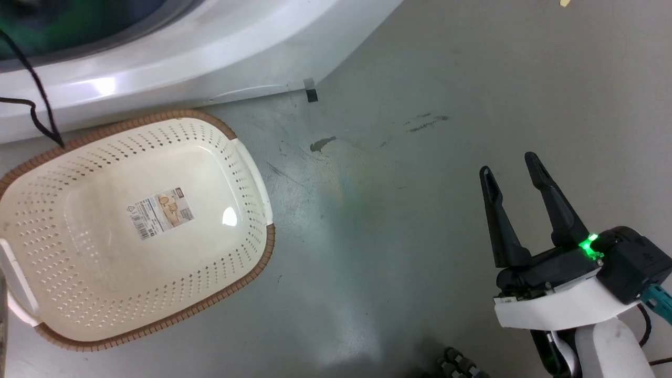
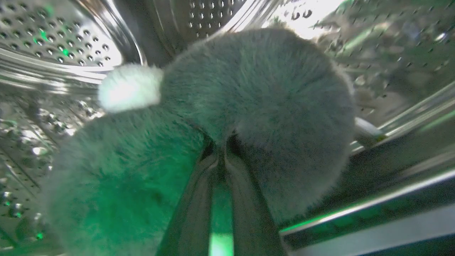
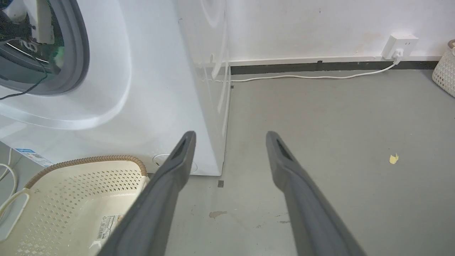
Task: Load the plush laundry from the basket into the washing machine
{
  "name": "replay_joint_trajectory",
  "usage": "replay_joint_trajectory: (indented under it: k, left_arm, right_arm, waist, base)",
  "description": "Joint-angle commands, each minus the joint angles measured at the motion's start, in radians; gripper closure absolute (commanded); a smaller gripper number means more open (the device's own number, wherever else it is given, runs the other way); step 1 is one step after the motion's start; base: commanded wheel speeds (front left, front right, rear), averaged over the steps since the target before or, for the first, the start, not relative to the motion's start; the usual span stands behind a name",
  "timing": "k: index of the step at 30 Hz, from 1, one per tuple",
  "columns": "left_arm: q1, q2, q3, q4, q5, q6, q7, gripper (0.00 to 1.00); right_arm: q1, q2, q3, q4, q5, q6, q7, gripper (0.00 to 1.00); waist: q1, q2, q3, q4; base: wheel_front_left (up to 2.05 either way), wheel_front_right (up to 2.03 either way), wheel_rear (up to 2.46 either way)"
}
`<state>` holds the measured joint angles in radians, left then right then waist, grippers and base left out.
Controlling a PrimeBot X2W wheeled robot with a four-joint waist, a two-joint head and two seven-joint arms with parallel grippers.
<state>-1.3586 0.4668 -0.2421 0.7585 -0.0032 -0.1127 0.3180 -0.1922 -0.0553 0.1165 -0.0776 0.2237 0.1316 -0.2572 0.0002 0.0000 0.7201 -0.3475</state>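
Left wrist view: the left hand [image 2: 220, 145], fingers nearly together, pinches the plush laundry [image 2: 256, 89] deep inside the washing machine [image 2: 53, 39]. Head view: the basket [image 1: 252, 273] on the floor [image 1: 394, 236], the right hand [image 1: 509, 165] wide open, holding nothing

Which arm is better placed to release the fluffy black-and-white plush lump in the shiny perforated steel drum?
Left. The left gripper is shut on the plush lump inside the drum; the right gripper hangs open over the grey floor.

head: above basket [image 1: 231, 157] | left wrist: inside drum [image 2: 53, 39] | right wrist: shares basket
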Motion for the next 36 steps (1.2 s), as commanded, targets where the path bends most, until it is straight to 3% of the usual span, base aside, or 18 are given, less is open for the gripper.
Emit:
replay_joint_trajectory:
  k: [1, 8, 9, 10, 11, 20, 24, 28, 31, 36]
  left_arm:
    - [-0.006, 0.006, -0.008, 0.038, -0.011, -0.008, 0.021, 1.00]
    - [-0.025, -0.013, -0.029, 0.115, -0.030, -0.011, -0.032, 1.00]
    - [-0.024, -0.018, -0.031, 0.125, -0.032, -0.011, -0.043, 0.95]
    - [-0.021, -0.023, -0.032, 0.133, -0.034, -0.007, -0.058, 0.06]
    - [-0.017, -0.030, -0.030, 0.141, -0.040, -0.002, -0.073, 0.00]
    - [0.080, -0.087, -0.016, 0.191, -0.092, 0.018, -0.248, 0.00]
    - [0.196, -0.146, 0.009, 0.183, -0.140, 0.052, -0.425, 0.00]
    - [0.273, -0.187, 0.030, 0.165, -0.179, 0.059, -0.514, 0.00]
    - [0.403, -0.227, 0.046, 0.094, -0.211, 0.070, -0.568, 0.00]
    - [0.577, -0.249, 0.076, -0.059, -0.236, 0.084, -0.579, 0.00]
  right_arm:
    - [-0.015, 0.004, 0.000, -0.001, 0.008, -0.001, -0.005, 0.00]
    - [-0.023, 0.005, -0.013, 0.001, 0.003, -0.001, -0.005, 0.00]
    - [-0.024, 0.005, -0.014, 0.001, 0.001, -0.001, -0.005, 0.00]
    - [-0.025, 0.005, -0.017, 0.002, -0.001, -0.001, -0.005, 0.00]
    - [-0.025, 0.005, -0.019, 0.003, -0.004, -0.001, -0.005, 0.00]
    - [-0.004, -0.009, -0.042, 0.005, -0.039, -0.001, -0.005, 0.00]
    - [0.034, -0.028, -0.069, 0.013, -0.065, -0.001, -0.005, 0.00]
    - [0.058, -0.037, -0.073, 0.019, -0.082, -0.001, -0.005, 0.00]
    - [0.091, -0.044, -0.072, 0.026, -0.099, -0.001, -0.005, 0.00]
    - [0.124, -0.043, -0.068, 0.034, -0.115, -0.001, -0.005, 0.00]
  waist:
    - [-0.0002, 0.0000, 0.008, 0.000]
    - [-0.0002, 0.0000, 0.000, 0.019]
    - [-0.0002, 0.0000, -0.005, 0.023]
    - [-0.0002, 0.0000, -0.014, 0.028]
    - [-0.0002, 0.0000, -0.024, 0.032]
    - [-0.0002, 0.0000, -0.162, 0.083]
    - [-0.0002, 0.0000, -0.282, 0.136]
    - [-0.0002, 0.0000, -0.349, 0.168]
    - [-0.0002, 0.0000, -0.434, 0.205]
    - [-0.0002, 0.0000, -0.510, 0.230]
  base:
    - [0.00, 0.00, 0.00]
    - [0.00, 0.00, 0.00]
    - [0.00, 0.00, 0.00]
    - [0.00, 0.00, 0.00]
    - [0.00, 0.00, 0.00]
    - [0.00, 0.00, 0.00]
    - [0.00, 0.00, 0.00]
    - [0.00, 0.00, 0.00]
    - [0.00, 0.00, 0.00]
    - [0.00, 0.00, 0.00]
